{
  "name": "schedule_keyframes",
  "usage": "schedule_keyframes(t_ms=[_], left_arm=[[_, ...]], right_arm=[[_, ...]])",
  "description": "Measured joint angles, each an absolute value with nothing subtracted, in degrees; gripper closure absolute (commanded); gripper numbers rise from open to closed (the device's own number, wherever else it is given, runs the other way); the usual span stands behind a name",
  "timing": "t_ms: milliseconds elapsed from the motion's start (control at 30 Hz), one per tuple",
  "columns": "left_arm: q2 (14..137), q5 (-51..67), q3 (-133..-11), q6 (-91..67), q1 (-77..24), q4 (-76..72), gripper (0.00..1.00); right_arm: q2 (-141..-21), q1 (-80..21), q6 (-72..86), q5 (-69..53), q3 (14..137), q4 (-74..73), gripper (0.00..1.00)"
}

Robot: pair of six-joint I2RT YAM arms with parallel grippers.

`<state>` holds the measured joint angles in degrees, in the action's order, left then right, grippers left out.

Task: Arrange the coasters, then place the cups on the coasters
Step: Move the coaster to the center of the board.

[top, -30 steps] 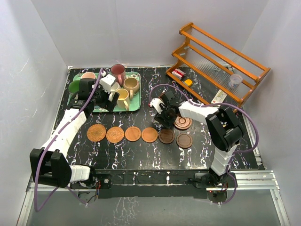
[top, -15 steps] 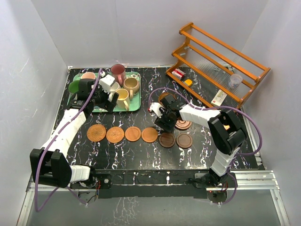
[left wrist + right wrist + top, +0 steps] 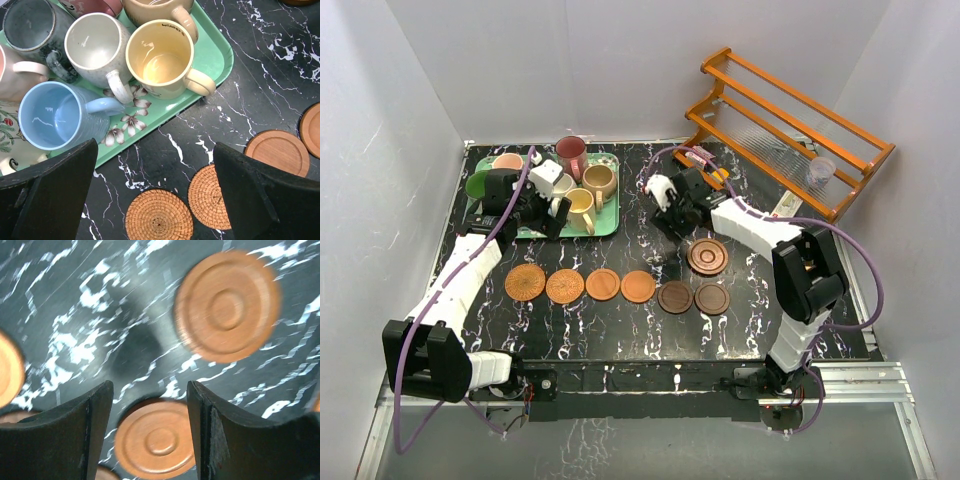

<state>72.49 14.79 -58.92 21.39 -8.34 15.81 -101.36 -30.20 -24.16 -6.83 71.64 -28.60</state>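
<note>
The coasters [image 3: 603, 284] lie in a row on the black marbled desk [image 3: 620, 340], in front of the green flowered tray [image 3: 220, 55]. Two woven coasters [image 3: 159, 220] are at the left, tan wooden coasters [image 3: 276, 152] come next, and dark grooved coasters [image 3: 155, 442] are at the right. One more dark disc [image 3: 708, 257] sits behind the row's right end; I cannot tell whether it is a stack. The mugs [image 3: 95, 45] crowd the tray, touching one another.

The left fingers [image 3: 50, 195] stand wide apart and empty over the tray's near edge, closest to the light blue mug [image 3: 47, 115]. The right fingers [image 3: 230, 440] are apart with nothing between them, above the bare desk behind the dark grooved coasters.

The coasters look light, thin and stiff, flat on the desk, so a pinch across the rim seems the only hold. The mugs are likely heavy, glazed, slippery and chippable. Take them by the wall at the rim, or by the handle. The crowding leaves little room.

The only readable writing is "winters", just under the rim of the yellow-cream mug [image 3: 160, 67].
</note>
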Motion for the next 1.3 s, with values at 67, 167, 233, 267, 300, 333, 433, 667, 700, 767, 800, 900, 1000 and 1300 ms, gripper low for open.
schedule_keyframes(t_ms=[67,167,233,267,300,333,433,667,700,767,800,900,1000,1300], left_arm=[[72.49,14.90,-58.89,21.39,-8.32,15.77,0.01],[72.42,15.00,-58.89,21.41,-8.29,15.73,0.01],[72.40,15.11,-58.89,21.39,-8.23,15.66,0.01],[72.40,15.16,-58.89,21.39,-8.19,15.62,0.01],[72.40,15.20,-58.87,21.41,-8.16,15.62,0.01],[72.38,15.33,-58.87,21.39,-8.08,15.59,0.01],[72.34,15.51,-58.87,21.41,-7.97,15.59,0.01],[72.14,15.70,-58.87,21.41,-7.97,15.49,0.01],[72.14,15.73,-58.87,21.39,-7.97,15.46,0.01],[72.14,15.75,-58.87,21.39,-7.97,15.46,0.01],[72.14,15.77,-58.87,21.39,-7.97,15.44,0.01],[72.12,15.81,-58.87,21.39,-7.97,15.44,0.01],[72.12,15.88,-58.87,21.39,-7.97,15.44,0.01],[71.68,15.94,-58.22,21.41,-7.92,15.40,0.01]], right_arm=[[-102.61,-28.64,-23.42,-6.61,75.11,-27.51,0.41],[-105.25,-26.76,-22.09,-6.00,79.35,-26.17,0.41],[-107.66,-25.78,-21.10,-5.45,81.80,-25.21,0.41],[-108.97,-25.41,-20.64,-4.99,82.94,-24.97,0.42],[-110.28,-25.12,-20.23,-4.47,84.03,-24.64,0.42],[-111.50,-24.95,-19.75,-4.01,84.88,-24.32,0.42],[-115.00,-24.51,-18.79,-2.87,87.33,-23.90,0.42],[-120.14,-23.94,-18.06,-1.30,88.88,-23.83,0.42],[-120.46,-23.92,-17.93,-1.43,88.88,-23.75,0.42],[-120.49,-23.88,-18.02,-1.54,88.86,-23.70,0.42],[-120.49,-23.88,-18.02,-1.83,88.82,-23.70,0.42],[-120.49,-23.81,-18.15,-3.42,88.68,-23.97,0.42],[-119.79,-23.81,-18.74,-5.13,87.59,-23.75,0.43],[-114.63,-24.77,-20.47,-8.80,80.42,-24.84,0.43]])
